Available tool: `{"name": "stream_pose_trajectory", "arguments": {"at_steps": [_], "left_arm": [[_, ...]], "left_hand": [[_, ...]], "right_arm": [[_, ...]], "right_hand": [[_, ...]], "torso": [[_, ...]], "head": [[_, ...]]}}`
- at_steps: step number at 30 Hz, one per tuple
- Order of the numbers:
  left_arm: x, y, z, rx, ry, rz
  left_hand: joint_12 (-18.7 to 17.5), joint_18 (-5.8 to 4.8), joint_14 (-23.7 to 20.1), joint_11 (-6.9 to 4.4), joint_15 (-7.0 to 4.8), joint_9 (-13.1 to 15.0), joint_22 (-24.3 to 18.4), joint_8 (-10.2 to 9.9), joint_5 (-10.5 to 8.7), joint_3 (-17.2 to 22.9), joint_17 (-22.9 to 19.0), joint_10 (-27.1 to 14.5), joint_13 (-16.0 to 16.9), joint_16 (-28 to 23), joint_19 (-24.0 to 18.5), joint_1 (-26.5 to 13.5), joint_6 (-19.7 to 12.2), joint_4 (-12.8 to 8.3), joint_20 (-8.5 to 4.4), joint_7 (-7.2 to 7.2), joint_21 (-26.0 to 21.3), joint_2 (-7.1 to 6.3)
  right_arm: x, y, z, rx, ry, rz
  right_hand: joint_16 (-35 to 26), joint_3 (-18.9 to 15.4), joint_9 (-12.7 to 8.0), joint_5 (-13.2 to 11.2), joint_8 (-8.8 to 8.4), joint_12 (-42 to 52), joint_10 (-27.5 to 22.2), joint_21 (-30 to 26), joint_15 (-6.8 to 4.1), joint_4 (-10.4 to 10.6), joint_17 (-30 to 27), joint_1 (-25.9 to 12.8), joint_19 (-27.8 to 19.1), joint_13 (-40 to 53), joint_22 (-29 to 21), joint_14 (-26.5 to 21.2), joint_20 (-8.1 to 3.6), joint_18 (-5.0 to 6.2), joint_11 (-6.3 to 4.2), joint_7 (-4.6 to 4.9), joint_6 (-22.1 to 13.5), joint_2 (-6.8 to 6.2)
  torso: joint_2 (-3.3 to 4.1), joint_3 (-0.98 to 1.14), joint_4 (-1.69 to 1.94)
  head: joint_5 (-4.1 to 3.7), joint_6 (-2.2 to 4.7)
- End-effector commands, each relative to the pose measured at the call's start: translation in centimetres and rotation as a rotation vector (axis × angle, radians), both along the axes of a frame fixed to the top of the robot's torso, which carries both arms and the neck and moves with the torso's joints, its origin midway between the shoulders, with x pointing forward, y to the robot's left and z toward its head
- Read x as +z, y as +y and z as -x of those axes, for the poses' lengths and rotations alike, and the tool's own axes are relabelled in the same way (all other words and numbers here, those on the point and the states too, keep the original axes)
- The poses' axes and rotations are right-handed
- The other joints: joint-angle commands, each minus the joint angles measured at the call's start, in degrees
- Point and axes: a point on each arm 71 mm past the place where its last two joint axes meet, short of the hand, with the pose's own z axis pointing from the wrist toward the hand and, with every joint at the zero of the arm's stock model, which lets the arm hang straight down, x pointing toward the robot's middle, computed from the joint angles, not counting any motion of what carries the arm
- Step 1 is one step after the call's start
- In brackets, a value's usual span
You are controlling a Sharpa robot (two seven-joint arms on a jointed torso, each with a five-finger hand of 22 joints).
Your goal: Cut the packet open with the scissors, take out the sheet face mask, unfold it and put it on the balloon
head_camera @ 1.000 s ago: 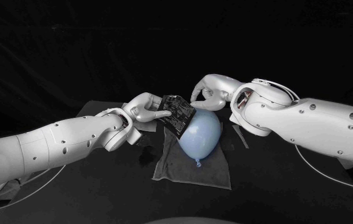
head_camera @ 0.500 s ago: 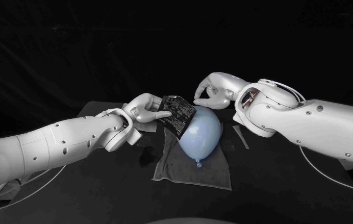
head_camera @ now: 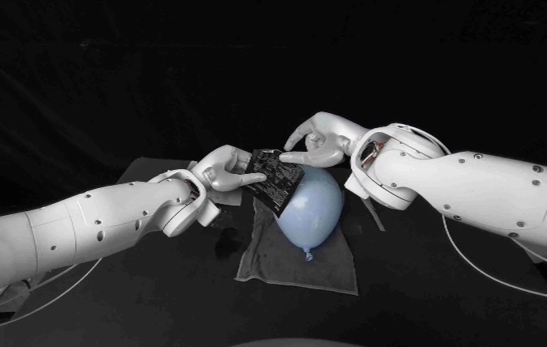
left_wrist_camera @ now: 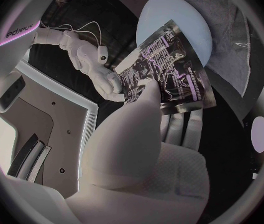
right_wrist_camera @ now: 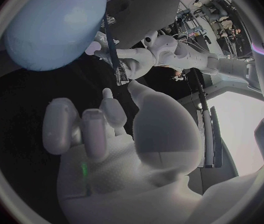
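Note:
My left hand (head_camera: 226, 170) holds a dark printed packet (head_camera: 277, 175) upright, just over the far end of the pale blue balloon (head_camera: 310, 205). The left wrist view shows the packet (left_wrist_camera: 169, 69) flat on, with the balloon (left_wrist_camera: 175, 20) behind it and my left hand (left_wrist_camera: 138, 139) under it. My right hand (head_camera: 314, 145) reaches in from the right. Its thumb and a fingertip sit at the packet's top edge. Whether they pinch it is not clear. In the right wrist view the packet (right_wrist_camera: 113, 52) is edge-on, just beyond my right hand (right_wrist_camera: 107, 134).
The balloon lies on a grey cloth (head_camera: 299, 264) spread on the black table (head_camera: 137, 284). A thin pale strip (head_camera: 373, 209) lies on the table to the right of the balloon, partly under my right arm.
My right hand has moved slightly left at the packet's top edge. The left hand and the packet have stayed still.

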Motion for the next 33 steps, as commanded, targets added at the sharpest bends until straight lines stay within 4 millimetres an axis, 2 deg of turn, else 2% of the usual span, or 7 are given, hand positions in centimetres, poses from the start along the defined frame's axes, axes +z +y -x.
{"name": "stream_pose_trajectory", "arguments": {"at_steps": [1,10,17,20,22,28,33], "left_arm": [[0.3,-0.3,0.0,-0.006,-0.009,0.027],[0.5,-0.7,0.3,-0.012,-0.007,0.042],[0.6,-0.7,0.4,-0.013,-0.007,0.051],[0.6,-0.7,0.5,-0.013,-0.006,0.055],[0.6,-0.7,0.5,-0.012,-0.006,0.057],[0.6,-0.8,0.5,-0.003,0.004,0.076],[0.6,-0.9,0.5,-0.003,0.021,0.098]], "left_hand": [[-0.18,0.54,-0.14,0.22,0.33,5.87,-0.06,0.24,0.4,0.22,0.09,-0.07,-0.03,-0.35,0.03,-0.04,0.01,0.02,0.18,0.17,-0.39,0.36],[-0.19,0.53,-0.13,0.23,0.33,5.88,-0.05,0.24,0.4,0.25,0.1,-0.06,-0.02,-0.36,0.03,-0.07,0.01,0.03,0.18,0.19,-0.4,0.31],[-0.19,0.53,-0.13,0.23,0.33,5.88,-0.05,0.23,0.4,0.28,0.11,-0.05,-0.02,-0.36,0.03,-0.09,0.01,0.03,0.18,0.21,-0.41,0.27],[-0.19,0.53,-0.13,0.23,0.33,5.88,-0.05,0.23,0.4,0.28,0.11,-0.05,-0.02,-0.36,0.03,-0.09,0.01,0.03,0.18,0.21,-0.41,0.27],[-0.2,0.52,-0.13,0.24,0.33,5.88,-0.05,0.22,0.4,0.31,0.11,-0.06,-0.02,-0.37,0.02,-0.1,0.01,0.03,0.18,0.21,-0.42,0.25],[-0.27,0.49,-0.17,0.31,0.38,5.92,-0.05,0.19,0.39,0.39,0.14,-0.09,0.0,-0.46,-0.04,-0.43,-0.02,0.11,0.18,0.37,-0.49,-0.15],[-0.49,0.34,-0.4,0.46,0.47,5.93,-0.04,-0.04,0.39,0.54,0.18,-0.33,-0.01,-0.7,-0.09,-0.87,-0.44,0.05,0.24,0.66,-0.59,-0.77]], "right_arm": [[-0.9,0.4,0.1,0.033,0.12,-0.016],[-1.7,0.7,-0.1,0.014,0.138,0.013],[-1.9,0.7,-0.1,0.021,0.137,0.036],[-2.0,0.8,0.0,0.036,0.136,0.037],[-2.0,0.8,0.1,0.044,0.135,0.032],[-1.8,0.7,0.2,0.031,0.131,-0.034],[-1.5,0.4,-0.1,-0.018,0.122,-0.105]], "right_hand": [[-0.33,-0.94,-0.1,-0.31,-0.43,-0.96,-1.09,-0.83,0.53,0.22,5.79,0.28,-0.63,-0.81,-0.78,3.4,0.1,0.9,0.23,0.12,-0.67,-0.84],[0.0,-2.5,0.03,-0.31,-0.18,-0.44,-1.41,-0.92,0.65,-0.5,6.2,4.19,-0.46,-0.77,-0.58,3.42,0.35,0.89,0.29,0.16,-0.5,-0.44],[0.89,1.01,0.59,-0.27,1.41,1.82,0.47,0.87,-0.04,-3.74,7.46,10.89,1.05,0.69,1.19,3.94,-0.12,0.41,-0.58,-0.7,2.39,3.46],[1.63,6.14,1.75,-0.25,4.38,4.22,2.66,2.67,-1.33,-8.13,8.63,16.07,2.38,2.62,2.9,4.38,-1.22,-0.06,-2.07,-2.44,7.07,6.13],[1.96,8.57,2.92,-0.33,6.62,6.1,4.52,3.68,-1.98,-10.1,9.22,16.63,3.09,4.24,3.88,4.54,-1.89,-0.35,-2.82,-3.14,8.8,6.77],[2.68,12.32,5.08,-0.28,10.46,9.38,7.46,5.53,-2.7,-12.5,10.4,11.88,4.3,7.23,5.77,4.89,-2.7,-0.91,-3.56,-4.06,8.07,5.58],[2.82,12.9,5.81,-0.28,11.92,10.58,8.34,5.9,-2.92,-13.27,10.61,10.09,4.54,8.37,6.19,4.96,-2.94,-1.01,-3.83,-4.36,7.61,5.36]], "torso": [[-0.02,-0.01,0.02],[0.02,-0.01,0.02],[-0.01,0.01,-0.02],[0.0,0.03,-0.01],[0.01,0.04,0.01],[0.0,0.03,-0.02],[-0.01,0.03,0.0]], "head": [[-0.02,0.03],[-0.05,0.09],[0.03,-0.09],[0.01,-0.12],[-0.01,-0.17],[-0.04,-0.13],[-0.03,-0.1]]}}
